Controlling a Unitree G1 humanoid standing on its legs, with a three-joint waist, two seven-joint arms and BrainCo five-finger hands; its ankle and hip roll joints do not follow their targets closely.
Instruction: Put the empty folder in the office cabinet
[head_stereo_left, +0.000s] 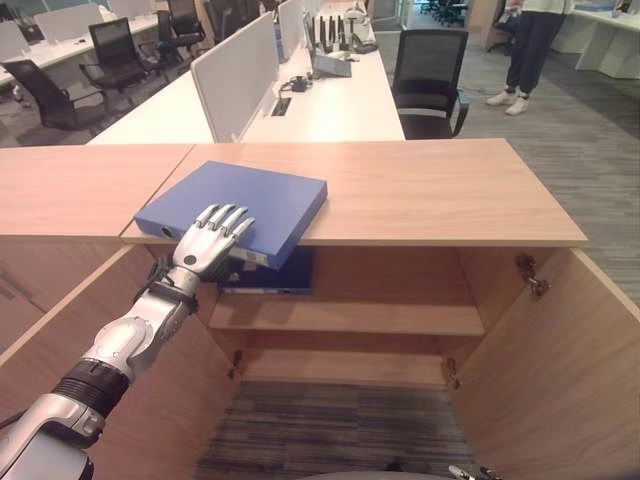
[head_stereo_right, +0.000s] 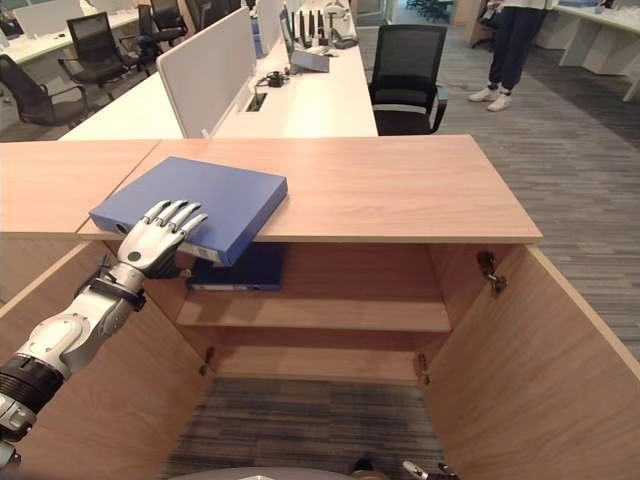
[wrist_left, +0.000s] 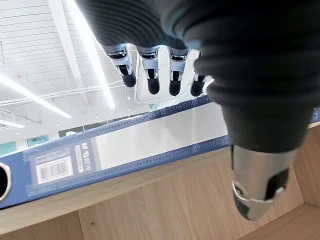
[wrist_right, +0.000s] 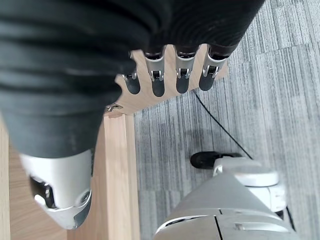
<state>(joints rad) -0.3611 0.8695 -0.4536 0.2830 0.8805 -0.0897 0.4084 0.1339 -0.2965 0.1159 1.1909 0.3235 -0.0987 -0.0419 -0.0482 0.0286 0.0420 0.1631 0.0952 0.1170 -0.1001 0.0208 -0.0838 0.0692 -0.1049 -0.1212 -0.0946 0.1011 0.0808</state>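
A blue folder (head_stereo_left: 240, 200) lies flat on the wooden cabinet top (head_stereo_left: 430, 190), its near corner sticking out over the front edge. My left hand (head_stereo_left: 205, 250) is at that corner. Its straight fingers (wrist_left: 150, 75) reach over the folder's top, and the thumb (wrist_left: 260, 190) stands below the labelled spine (wrist_left: 150, 145), apart from it. Below, the cabinet stands open with a wooden shelf (head_stereo_left: 380, 320). My right hand (wrist_right: 160, 75) hangs low beside a cabinet door with straight fingers, holding nothing.
A darker blue folder (head_stereo_left: 268, 275) lies in the cabinet's upper compartment, just under the top. Both doors (head_stereo_left: 570, 380) swing out towards me on either side. Behind the cabinet are white desks, a black chair (head_stereo_left: 430, 80) and a standing person (head_stereo_left: 530, 50).
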